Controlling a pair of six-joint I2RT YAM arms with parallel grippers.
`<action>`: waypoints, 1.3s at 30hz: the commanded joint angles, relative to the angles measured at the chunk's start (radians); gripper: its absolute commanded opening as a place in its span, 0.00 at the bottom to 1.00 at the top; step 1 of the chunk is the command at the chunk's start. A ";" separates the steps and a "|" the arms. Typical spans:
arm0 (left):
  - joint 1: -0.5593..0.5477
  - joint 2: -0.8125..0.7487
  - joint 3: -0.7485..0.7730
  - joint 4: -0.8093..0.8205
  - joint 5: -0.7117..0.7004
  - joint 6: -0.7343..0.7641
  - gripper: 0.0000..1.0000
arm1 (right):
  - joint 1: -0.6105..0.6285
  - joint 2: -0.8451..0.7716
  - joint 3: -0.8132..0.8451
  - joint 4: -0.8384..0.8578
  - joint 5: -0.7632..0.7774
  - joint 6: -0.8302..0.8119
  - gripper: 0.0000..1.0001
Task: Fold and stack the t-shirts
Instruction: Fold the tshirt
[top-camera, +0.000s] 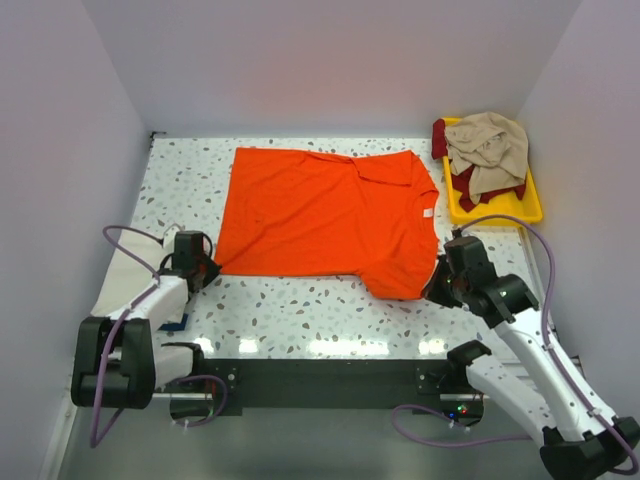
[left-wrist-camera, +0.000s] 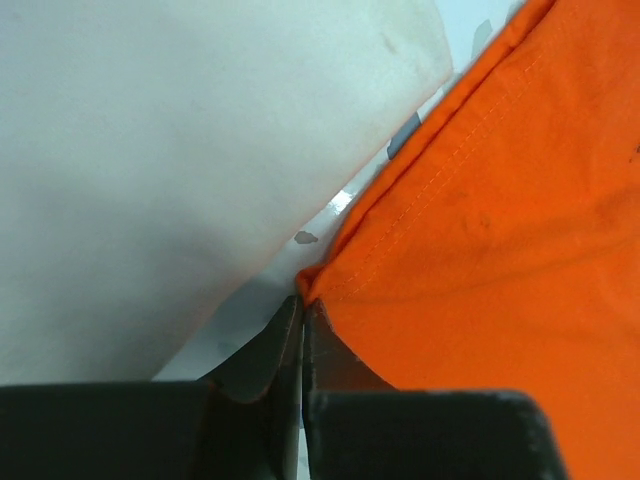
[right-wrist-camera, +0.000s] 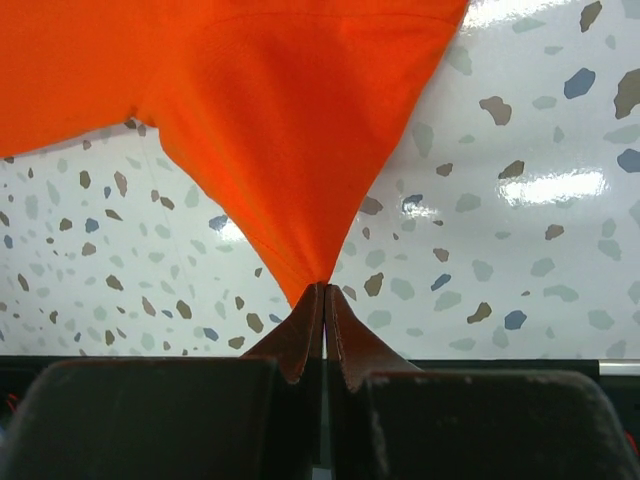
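Note:
A bright orange t-shirt (top-camera: 325, 220) lies spread flat on the speckled table, its small white tag (top-camera: 427, 212) at the right. My left gripper (top-camera: 207, 270) is shut on the shirt's near left corner (left-wrist-camera: 312, 283). My right gripper (top-camera: 437, 285) is shut on the near right edge, and the cloth (right-wrist-camera: 290, 150) slopes down taut from the raised tips. A cream-white t-shirt (top-camera: 135, 275) lies folded at the left under the left arm and also shows in the left wrist view (left-wrist-camera: 170, 170). Beige (top-camera: 490, 150) and dark red (top-camera: 440, 135) t-shirts lie crumpled in the tray.
A yellow plastic tray (top-camera: 500, 210) stands at the back right corner. White walls close in the table on the left, back and right. A black rail (top-camera: 320, 375) runs along the near edge between the arm bases.

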 joint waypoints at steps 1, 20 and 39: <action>-0.005 0.001 -0.010 0.057 -0.004 0.014 0.01 | 0.004 -0.028 0.053 -0.050 0.031 -0.008 0.00; -0.007 -0.091 0.140 -0.050 0.088 0.036 0.00 | 0.004 0.058 0.092 0.043 0.005 -0.013 0.00; -0.011 0.518 0.670 -0.053 0.128 0.014 0.00 | -0.185 0.825 0.530 0.433 -0.082 -0.148 0.00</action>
